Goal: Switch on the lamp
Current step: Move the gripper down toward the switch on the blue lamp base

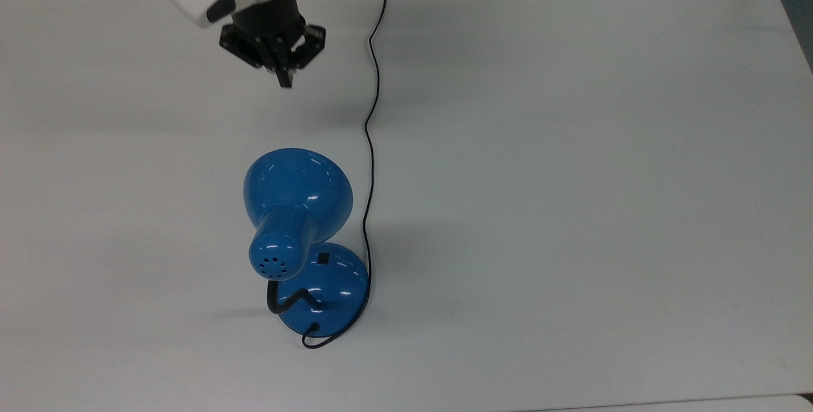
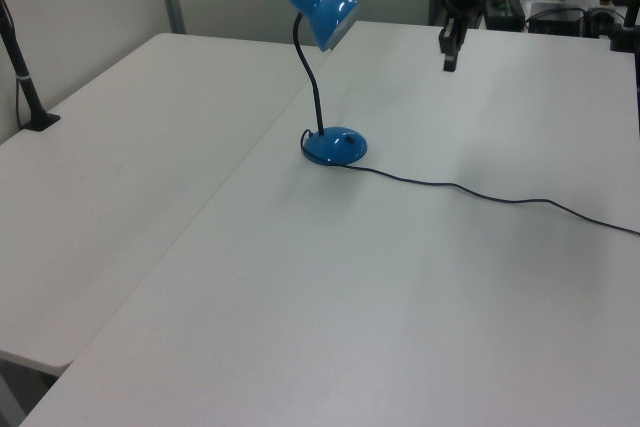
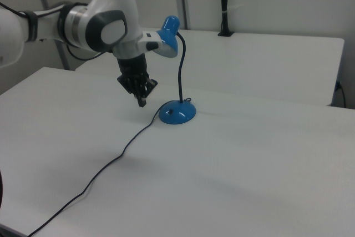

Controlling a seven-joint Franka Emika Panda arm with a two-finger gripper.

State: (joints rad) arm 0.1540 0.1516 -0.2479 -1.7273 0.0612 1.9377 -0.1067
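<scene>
Standing on the white table [image 1: 571,145], the lamp [image 1: 298,209] sits low and a little to the top view's left of centre, its glossy blue domed shade [image 1: 298,190] overhanging the round base [image 1: 336,291] on a black gooseneck [image 1: 286,301]. A small black switch [image 1: 324,258] shows on the top of the base, on the side toward the shade. From the back of the base the black cord [image 1: 368,145] loops out and runs up the top view's frame, passing just beside the shade on the top view's right and leaving over the far table edge. The gripper [image 1: 284,79] hangs above the table near the top view's upper left, well apart from the lamp and pointing down, with its two fingers drawn together so that no gap shows between them and nothing is held. In the left view the gripper [image 2: 449,60] is beyond the lamp [image 2: 325,87] and to the left view's right of it; in the right view the gripper [image 3: 142,101] hovers just to the right view's left of the lamp's base [image 3: 177,112], above the cord [image 3: 105,167]
</scene>
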